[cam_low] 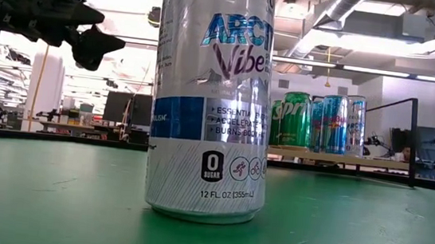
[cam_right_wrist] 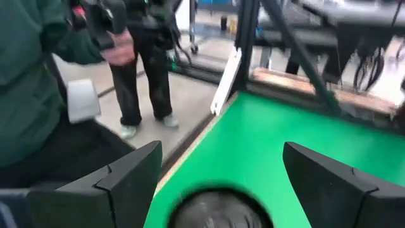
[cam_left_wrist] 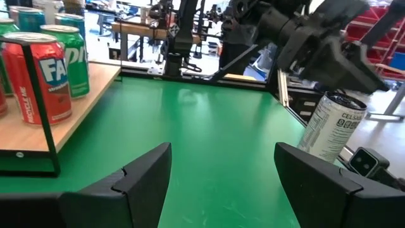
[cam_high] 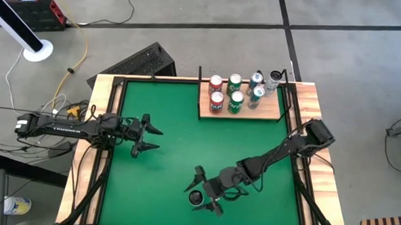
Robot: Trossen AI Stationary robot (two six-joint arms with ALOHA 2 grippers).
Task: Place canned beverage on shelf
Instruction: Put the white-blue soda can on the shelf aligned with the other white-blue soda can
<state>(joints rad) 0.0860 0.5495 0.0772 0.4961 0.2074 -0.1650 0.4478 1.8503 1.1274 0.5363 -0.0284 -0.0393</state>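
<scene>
Silver can [cam_high: 197, 198] stood upright on the green bench [cam_high: 171, 172] near its front edge, well apart from the shelf [cam_high: 271, 114] at the back right. In the low view the can [cam_low: 213, 97] filled the foreground; label read "Arctic Vibe".

Right pincer [cam_high: 206, 191] hung directly over the can, fingers spread wide to either side, not touching it as far as could be seen. In its wrist view the can top [cam_right_wrist: 212, 209] lay between the fingers [cam_right_wrist: 126, 177].

Left pincer [cam_high: 151, 138] hovered open over the bench's left side, holding nothing.

Shelf carried red cans [cam_high: 216, 101], green cans [cam_high: 235, 100] and blue cans [cam_high: 257, 94].

A person [cam_right_wrist: 28, 82] stood beyond the bench.
</scene>
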